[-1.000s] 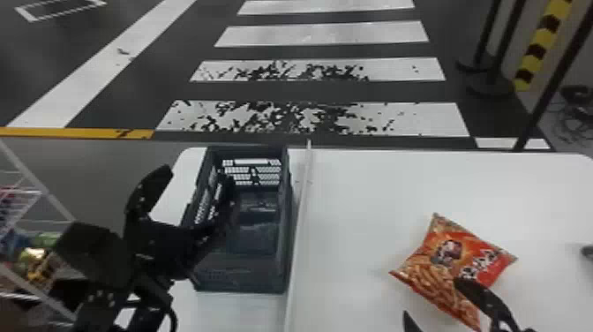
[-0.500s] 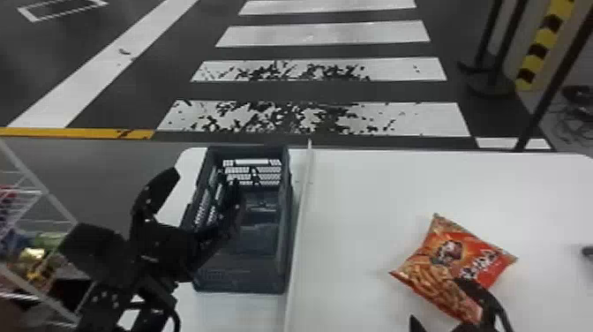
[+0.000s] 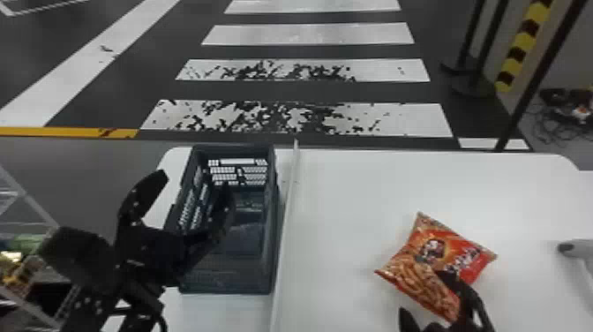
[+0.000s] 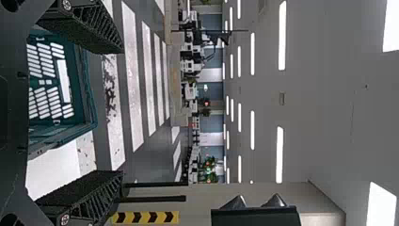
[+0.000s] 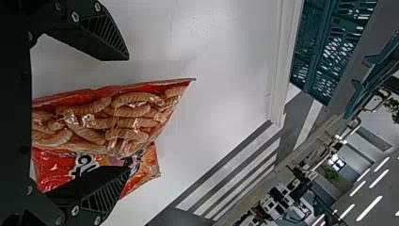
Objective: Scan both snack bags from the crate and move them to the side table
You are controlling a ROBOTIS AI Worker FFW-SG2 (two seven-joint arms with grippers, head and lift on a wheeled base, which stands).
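While the left pincer (image 3: 196, 185) hangs wide open at the dark crate (image 3: 229, 282), the right pincer (image 3: 422, 293), likewise wide, has one finger over a snack bag (image 3: 434, 249) lying on the white table (image 3: 348, 198)

The left pincer (image 3: 196, 185) gapes, 2 fingers apart, the crate (image 4: 87, 89) beyond.

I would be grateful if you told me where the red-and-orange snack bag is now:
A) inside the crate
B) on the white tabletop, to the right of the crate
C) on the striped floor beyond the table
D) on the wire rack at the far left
B: the head view shows the snack bag on the white tabletop, across the raised pale strip from the crate.
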